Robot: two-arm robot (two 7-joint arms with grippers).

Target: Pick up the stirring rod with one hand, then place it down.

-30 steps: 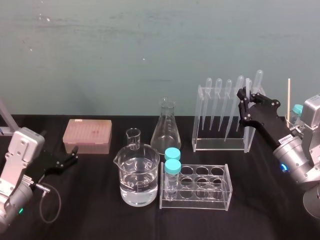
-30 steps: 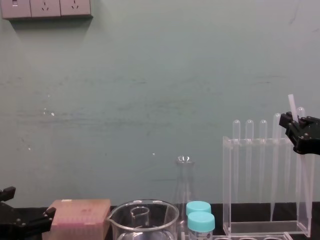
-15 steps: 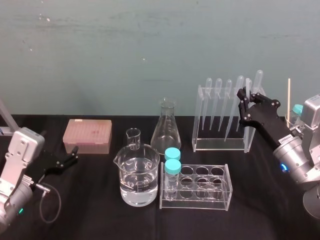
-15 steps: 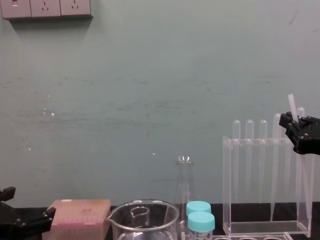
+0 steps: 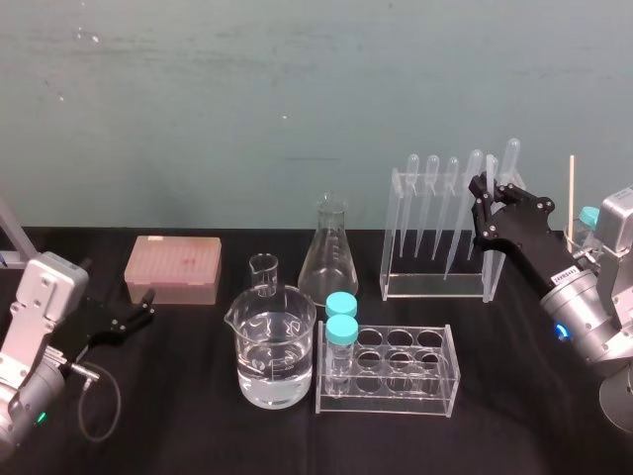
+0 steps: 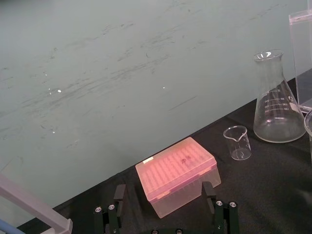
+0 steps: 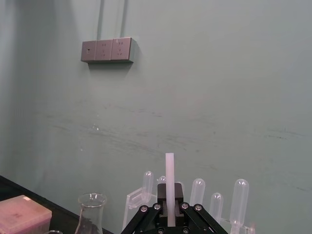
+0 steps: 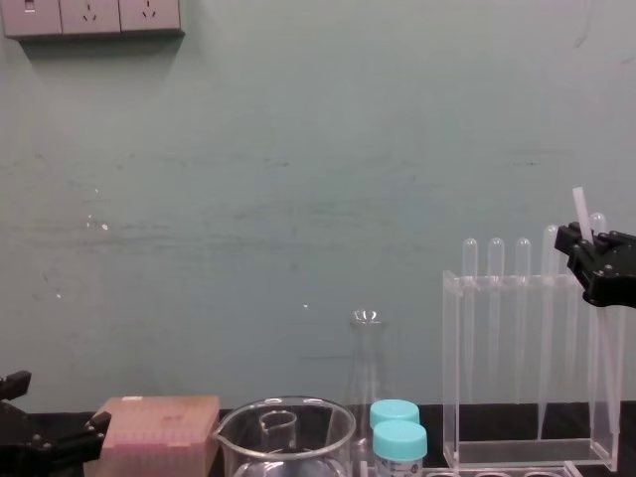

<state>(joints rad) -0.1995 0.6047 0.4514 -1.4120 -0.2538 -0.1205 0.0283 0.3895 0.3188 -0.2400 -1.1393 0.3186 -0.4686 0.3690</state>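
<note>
One stirring rod (image 7: 169,168), far right at the pipette rack (image 5: 435,286), clamped in the right tool (image 7: 169,197); the right wrist view makes that grip plain. Two blue-capped tubes (image 5: 342,332) centre. Left tool (image 5: 146,305) spread open, near left.

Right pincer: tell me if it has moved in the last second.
No. The right pincer, shut on the stirring rod, stays level with the top of the clear rack, at its right end.

Head cam looks down on the black tabletop (image 5: 198,426); chest and wrist cams sit low facing the teal wall (image 5: 297,99), sharing the clear acrylic rack (image 5: 435,285).
</note>
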